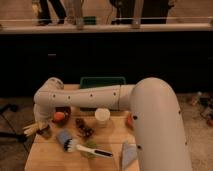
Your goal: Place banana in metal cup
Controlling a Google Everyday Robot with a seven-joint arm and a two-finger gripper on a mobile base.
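Note:
My gripper hangs at the left edge of the wooden table, at the end of the white arm that reaches in from the right. A pale yellow shape shows at its tip; I cannot tell whether that is the banana or part of the gripper. Just right of the tip, touching or nearly touching it, sits a small dull grey object that looks like the metal cup.
A dark red bowl holding an orange fruit stands beside the gripper. A white cup, a dark cluster, a white-handled brush, a green bin and a grey cloth fill the table.

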